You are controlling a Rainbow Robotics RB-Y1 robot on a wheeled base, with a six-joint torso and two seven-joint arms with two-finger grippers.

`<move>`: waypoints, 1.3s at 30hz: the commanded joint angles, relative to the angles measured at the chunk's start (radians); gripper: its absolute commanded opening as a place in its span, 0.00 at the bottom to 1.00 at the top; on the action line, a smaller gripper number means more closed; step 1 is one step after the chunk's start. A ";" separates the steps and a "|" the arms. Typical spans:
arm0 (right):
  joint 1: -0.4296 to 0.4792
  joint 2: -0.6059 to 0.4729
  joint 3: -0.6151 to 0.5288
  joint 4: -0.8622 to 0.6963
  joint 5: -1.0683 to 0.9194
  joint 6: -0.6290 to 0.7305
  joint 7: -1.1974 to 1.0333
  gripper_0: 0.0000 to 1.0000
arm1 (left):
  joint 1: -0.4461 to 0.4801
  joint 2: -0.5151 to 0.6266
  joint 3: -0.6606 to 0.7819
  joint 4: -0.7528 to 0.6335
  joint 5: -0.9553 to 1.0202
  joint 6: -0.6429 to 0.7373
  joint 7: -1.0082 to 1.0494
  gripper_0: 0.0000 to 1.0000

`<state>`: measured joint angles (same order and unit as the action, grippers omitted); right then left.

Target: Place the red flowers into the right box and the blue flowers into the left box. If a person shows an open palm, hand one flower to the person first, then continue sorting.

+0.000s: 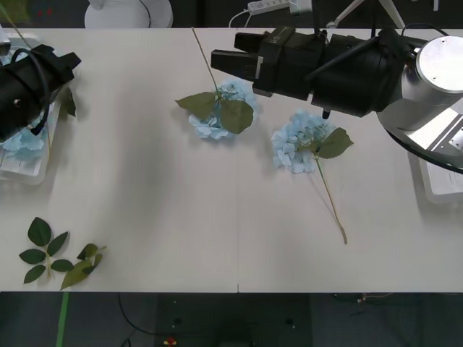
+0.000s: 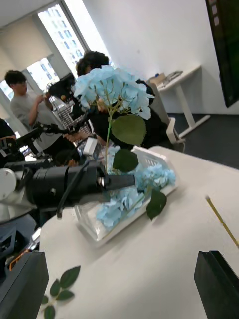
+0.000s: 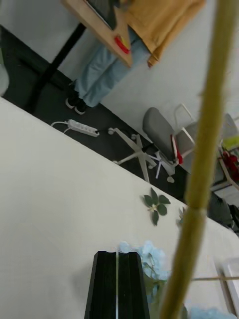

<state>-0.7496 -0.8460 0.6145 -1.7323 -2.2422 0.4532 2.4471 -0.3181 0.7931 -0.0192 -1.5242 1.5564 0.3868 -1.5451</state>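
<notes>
My left gripper [image 2: 117,182] hangs over the left box [image 1: 20,172] and is shut on the stalk of a blue flower [image 2: 112,89], holding it upright. Its black fingers [image 3: 118,284] are pressed together, and the stalk [image 3: 199,174] crosses close to that camera. More blue flowers [image 2: 149,177] lie in the left box [image 2: 97,229]. My right gripper [image 1: 217,61] is open and empty, above the far middle of the table. Two blue flowers [image 1: 217,110] [image 1: 300,141] lie loose on the table near it. The right box [image 1: 441,184] is at the right edge. The red flowers are out of view.
Two green leaf sprigs [image 1: 45,249] [image 1: 83,264] lie at the front left of the white table [image 1: 166,195]. A loose stalk end [image 2: 221,219] lies near my right gripper. A power strip [image 1: 271,6] sits beyond the far edge.
</notes>
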 commanded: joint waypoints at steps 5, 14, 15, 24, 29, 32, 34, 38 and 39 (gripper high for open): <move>-0.048 -0.136 -0.013 -0.032 0.268 0.206 -0.346 0.86 | 0.008 0.207 0.055 0.236 0.251 -0.016 -0.023 0.00; -0.048 -0.185 -0.058 -0.030 0.621 0.550 -0.652 0.87 | 0.010 0.247 0.055 0.371 0.409 -0.016 -0.044 0.00; -0.048 -0.186 -0.058 -0.030 0.641 0.573 -0.669 0.87 | 0.011 0.247 0.055 0.372 0.410 -0.014 -0.044 0.00; -0.046 -0.160 -0.058 -0.007 0.934 0.817 -0.812 0.86 | 0.028 0.247 0.019 0.372 0.410 -0.009 -0.067 0.44; -0.046 -0.070 -0.058 0.083 1.076 0.846 -0.812 0.86 | 0.030 0.247 -0.007 0.372 0.410 -0.009 -0.086 1.00; -0.045 -0.041 -0.056 0.128 1.119 0.849 -0.812 0.87 | 0.033 0.247 -0.008 0.372 0.410 -0.009 -0.093 1.00; -0.043 -0.019 -0.042 0.161 1.158 0.857 -0.813 0.87 | 0.036 0.247 -0.005 0.374 0.418 -0.009 -0.098 1.00; -0.043 0.015 0.004 0.197 1.231 0.854 -0.820 0.87 | 0.045 0.247 0.010 0.374 0.473 -0.020 -0.104 1.00; -0.043 0.022 0.011 0.198 1.244 0.852 -0.821 0.87 | 0.045 0.247 0.012 0.372 0.481 -0.022 -0.104 1.00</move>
<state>-0.7555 -0.8554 0.5967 -1.5392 -1.0405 1.3044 1.6644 -0.3008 0.9901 -0.0196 -1.1475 2.0017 0.3829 -1.5466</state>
